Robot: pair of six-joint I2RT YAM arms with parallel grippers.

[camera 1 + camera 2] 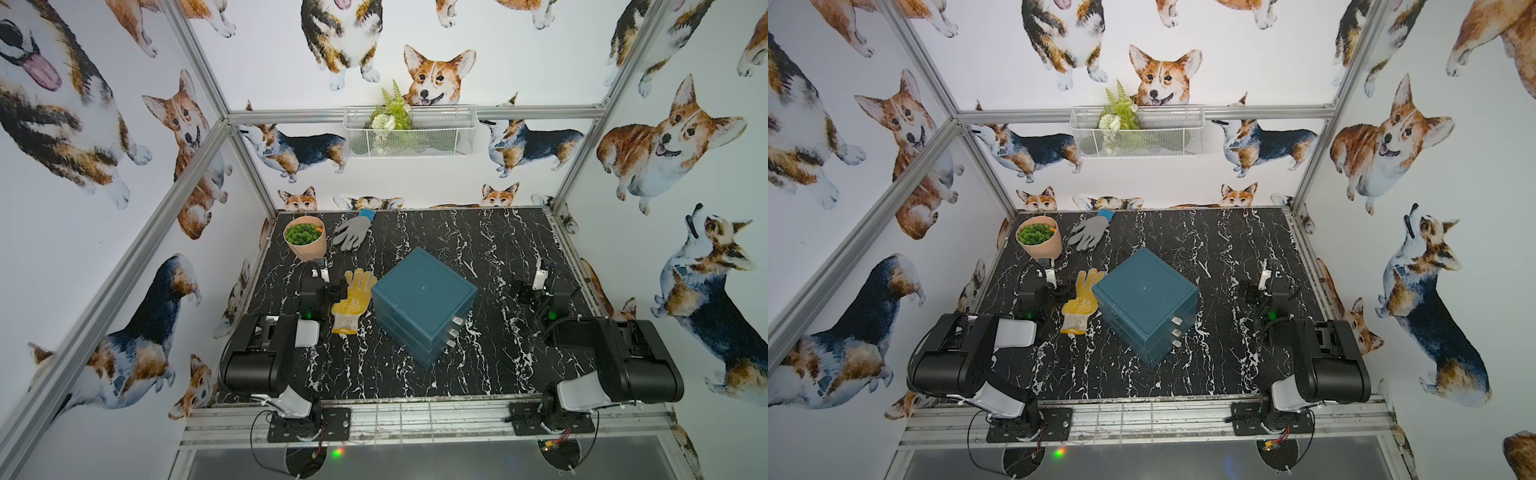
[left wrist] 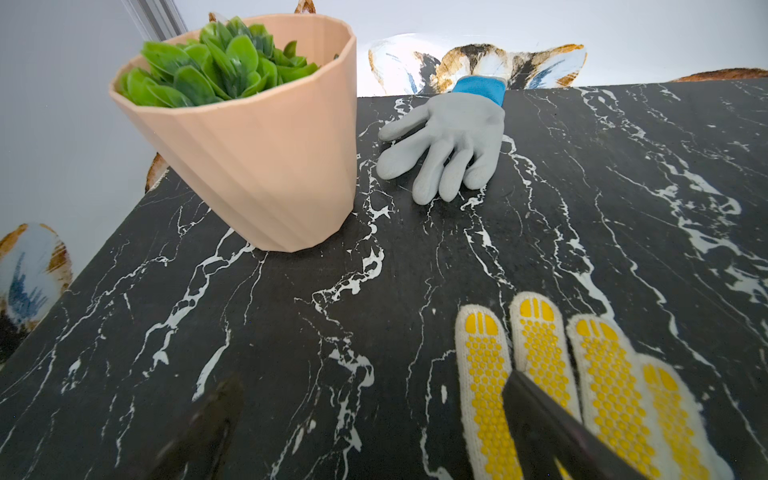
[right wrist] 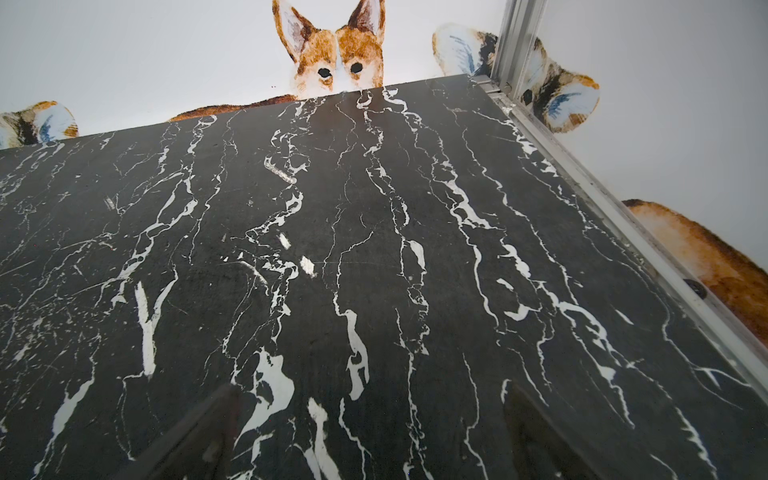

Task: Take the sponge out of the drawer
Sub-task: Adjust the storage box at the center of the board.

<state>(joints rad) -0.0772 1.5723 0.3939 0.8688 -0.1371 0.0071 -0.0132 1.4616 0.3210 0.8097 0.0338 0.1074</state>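
Nothing done yet. The teal drawer unit (image 1: 424,291) sits mid-desk (image 1: 478,241), all 3 drawers shut, white handles (image 1: 452,332) facing near-right. The sponge isn't visible, prob. inside one, can't tell which. My left fingers (image 2: 540,424) are spread wide & empty, by the yellow glove (image 1: 353,299) just left of the unit. My right fingers (image 3: 199,432) are spread wide too, empty, over bare desk on the right. Still to do: pull a drawer, find the sponge, lift it out.

Black marble worktop (image 1: 498,249): plant pot (image 1: 304,240) far left, grey glove (image 1: 352,232) beside it, yellow glove (image 1: 353,301) left, just beside teal drawer unit (image 1: 424,299) at centre.
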